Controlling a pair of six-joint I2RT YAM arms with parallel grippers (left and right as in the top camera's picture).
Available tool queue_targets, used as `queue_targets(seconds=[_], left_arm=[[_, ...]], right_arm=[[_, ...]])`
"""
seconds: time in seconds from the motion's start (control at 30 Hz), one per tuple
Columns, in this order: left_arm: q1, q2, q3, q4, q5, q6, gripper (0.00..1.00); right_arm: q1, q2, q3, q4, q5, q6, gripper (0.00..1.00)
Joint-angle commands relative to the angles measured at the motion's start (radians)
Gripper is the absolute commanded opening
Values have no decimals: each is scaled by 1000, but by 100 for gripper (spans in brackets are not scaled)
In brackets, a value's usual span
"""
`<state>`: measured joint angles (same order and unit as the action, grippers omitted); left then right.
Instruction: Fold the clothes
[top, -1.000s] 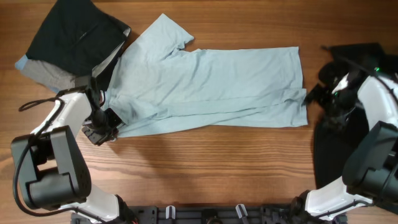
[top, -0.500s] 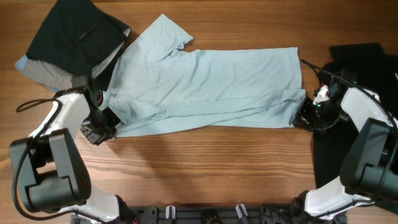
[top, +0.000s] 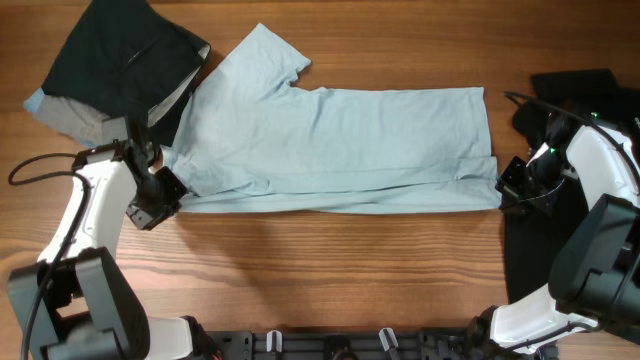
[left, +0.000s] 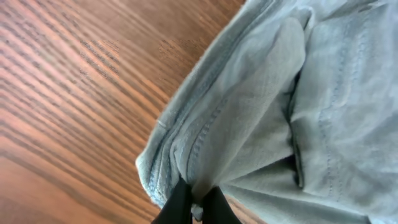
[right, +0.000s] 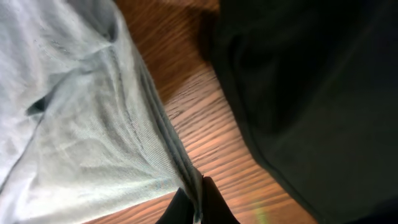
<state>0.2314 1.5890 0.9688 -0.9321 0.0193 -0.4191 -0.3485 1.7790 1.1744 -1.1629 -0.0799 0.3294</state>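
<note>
The light-blue T-shirt (top: 340, 140) lies flat on the wooden table (top: 330, 270). At the shirt's left end the left gripper (top: 165, 195) is pinched tight on the cloth. At its right end the right gripper (top: 503, 190) pinches the hem. I think they pull it smooth for folding.

The pale light-blue short-sleeved fabric T-shirt (top: 340, 140) lay stretched flat, near edge folded over. A black-and-grey garment heap (top: 115, 60) touched its left end; another black garment (top: 572, 82) lay right.
</note>
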Motion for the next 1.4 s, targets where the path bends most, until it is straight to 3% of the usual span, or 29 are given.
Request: queue_targets(seconds=[0.0,0.2,0.23,0.27,0.3,0.37,0.43,0.6,0.73,0.83,1.03,1.1,1.37], left_arm=[[9,-24,19,-32,-80,19,4],[9,-24,19,-55,-92,23,5],[9,-25,20,-59,-91,23,11],[9,-25,21,-60,-88,23,26],[8,-26,22,-60,-75,24,48],[8,-26,27,-60,-26,55,55],[8,-26,37,-62,31,80,58],[8,-26,130,-115,140,134,55],[-37,-26,283,-125,309,235,46],[-135,-26,392,-50,312,241,37],[-245,-26,436,62,196,196,50],[-247,-24,436,56,196,195,51],[-246,-22,436,-162,151,195,63]], right_arm=[[-3,-18,17,-9,138,41,4],[-3,-18,17,-39,132,11,8],[-3,-18,17,-39,132,11,12],[-3,-18,17,-38,130,12,20],[-3,-18,18,-29,106,11,32],[-3,-18,26,-17,61,3,45],[-3,-18,48,-1,11,-14,52],[-3,-18,163,2,-55,-22,55],[-2,-19,281,69,-259,-129,56],[-2,-19,333,131,-321,-112,56],[-2,-19,336,61,-276,-95,59],[-2,-19,336,-1,-248,-127,59],[-2,-19,336,-190,-31,-116,58]])
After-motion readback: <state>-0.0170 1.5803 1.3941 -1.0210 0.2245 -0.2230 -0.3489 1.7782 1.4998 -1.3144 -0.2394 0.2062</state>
